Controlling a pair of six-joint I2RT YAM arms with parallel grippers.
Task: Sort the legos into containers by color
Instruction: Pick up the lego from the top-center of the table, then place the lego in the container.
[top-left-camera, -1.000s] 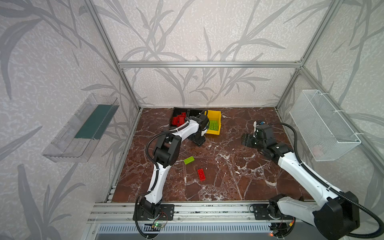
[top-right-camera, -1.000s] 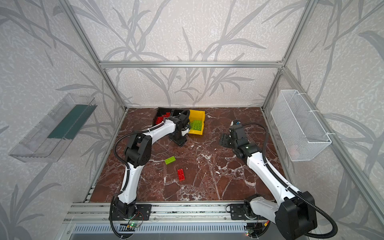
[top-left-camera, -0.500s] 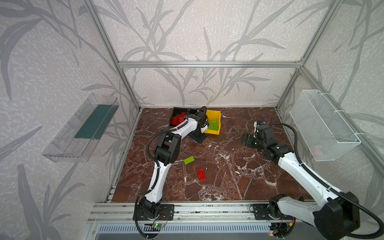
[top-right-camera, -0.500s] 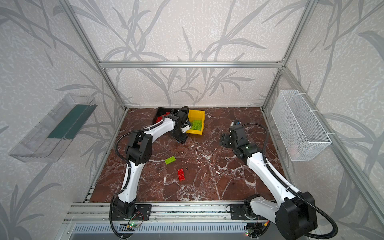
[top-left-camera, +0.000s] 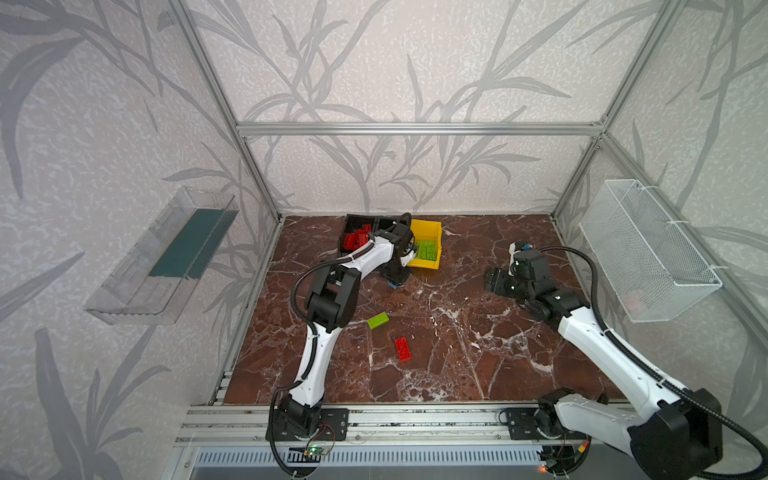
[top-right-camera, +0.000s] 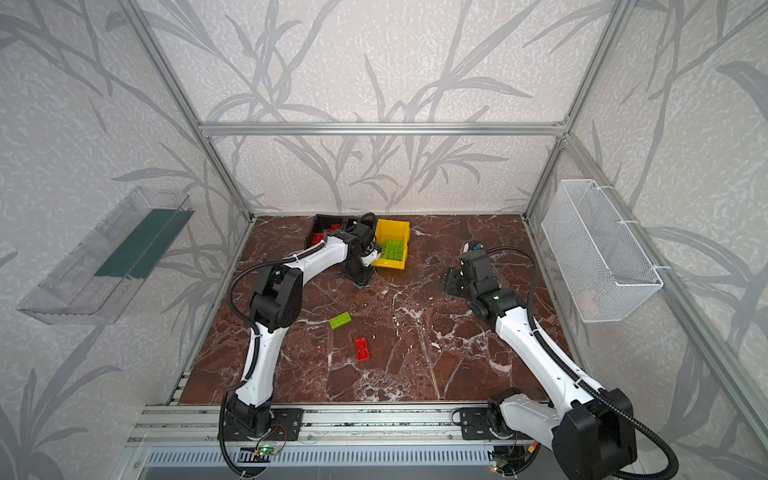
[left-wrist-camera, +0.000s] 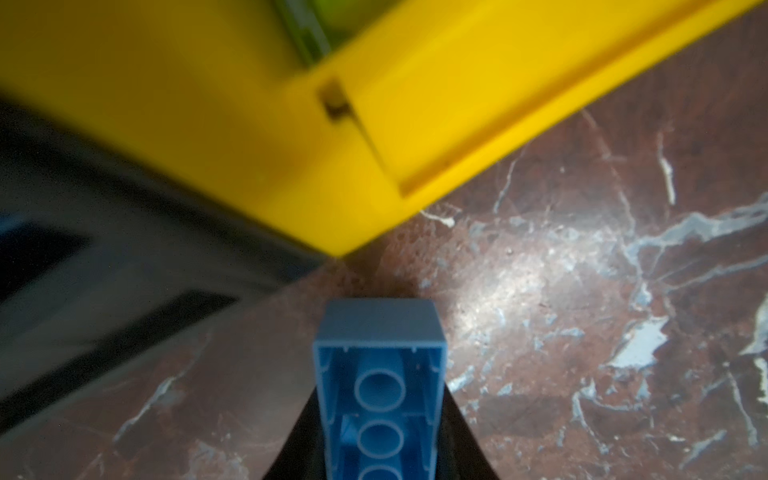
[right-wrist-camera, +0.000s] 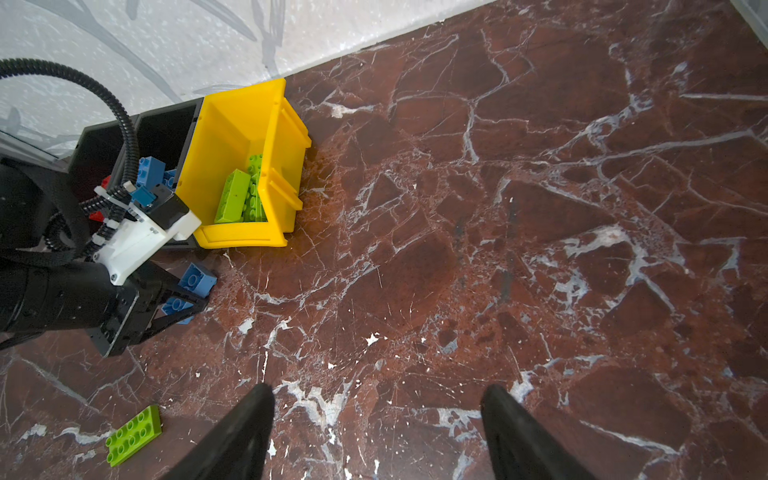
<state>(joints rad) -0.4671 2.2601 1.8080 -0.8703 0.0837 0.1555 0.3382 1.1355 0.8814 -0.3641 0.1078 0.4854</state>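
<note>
The red-brown marbled tabletop (top-left-camera: 457, 332) fills the lower middle of both top views. At its far edge, upper centre of the frame, two open black plastic bins (top-left-camera: 353, 221) stand side by side, touching a bright yellow plastic bin (top-left-camera: 426, 229) to their right. The leftmost black bin holds red bricks (top-left-camera: 355, 240), the middle one blue bricks (right-wrist-camera: 151, 170), and the yellow one lime green bricks (right-wrist-camera: 239, 197).

The right gripper (right-wrist-camera: 378, 390) hovers over bare tabletop at centre right, fingers spread well apart, holding nothing. The left gripper (top-left-camera: 397, 279) is just in front of the yellow bin's near left corner, its jaws clamped on a blue studded oblong brick (left-wrist-camera: 380, 399). The brick's long axis runs along the fingers, with the hollow underside towards the wrist camera.

Below, near frame centre, a loose lime green oblong brick (top-left-camera: 377, 320) lies studs up, long axis from lower left to upper right. A loose red oblong brick (top-left-camera: 402, 348) lies nearby, nearly vertical in the frame.
</note>
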